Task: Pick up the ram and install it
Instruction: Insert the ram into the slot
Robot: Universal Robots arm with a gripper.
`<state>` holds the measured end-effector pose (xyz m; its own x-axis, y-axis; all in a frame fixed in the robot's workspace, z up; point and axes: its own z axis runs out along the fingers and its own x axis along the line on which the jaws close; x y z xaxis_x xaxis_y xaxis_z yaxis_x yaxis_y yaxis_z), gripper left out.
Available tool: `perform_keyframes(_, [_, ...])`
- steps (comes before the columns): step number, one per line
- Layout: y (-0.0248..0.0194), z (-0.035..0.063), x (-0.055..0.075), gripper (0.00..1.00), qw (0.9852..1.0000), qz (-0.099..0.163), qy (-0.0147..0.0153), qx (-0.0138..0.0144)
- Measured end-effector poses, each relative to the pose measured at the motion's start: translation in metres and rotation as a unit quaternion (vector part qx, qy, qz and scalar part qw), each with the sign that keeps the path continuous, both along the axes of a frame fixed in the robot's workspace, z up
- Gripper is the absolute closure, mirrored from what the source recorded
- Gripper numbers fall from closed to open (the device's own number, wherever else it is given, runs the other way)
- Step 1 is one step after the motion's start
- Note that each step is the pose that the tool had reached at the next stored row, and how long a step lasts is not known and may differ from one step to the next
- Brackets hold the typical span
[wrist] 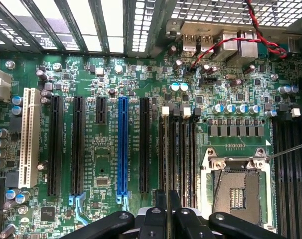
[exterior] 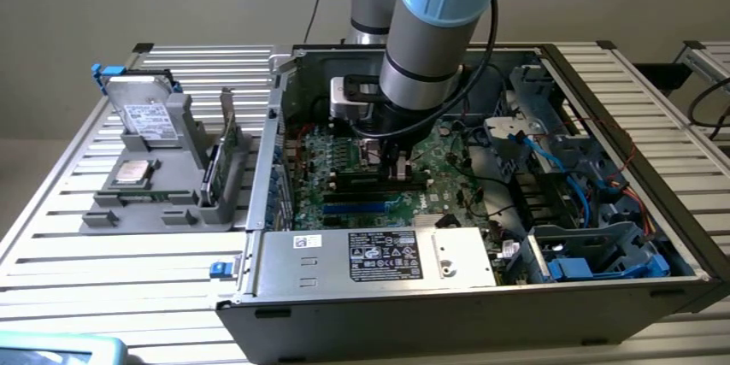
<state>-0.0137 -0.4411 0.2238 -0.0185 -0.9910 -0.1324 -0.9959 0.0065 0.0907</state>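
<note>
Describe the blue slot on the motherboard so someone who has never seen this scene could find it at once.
In the open computer case lies a green motherboard with a row of long parallel slots. The blue slot sits in that row between two black ones; it alone is blue, the rest being black or white.

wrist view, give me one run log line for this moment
task: ram install | gripper: shut on ram, held edge-on | position: low over memory slots, beside cpu socket
</note>
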Motion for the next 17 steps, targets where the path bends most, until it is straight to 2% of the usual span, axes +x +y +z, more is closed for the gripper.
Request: perform_keyframes(17, [0.0, -0.0026, 0.0, 0.86, 0.9999, -0.014, 0.0, 0.001])
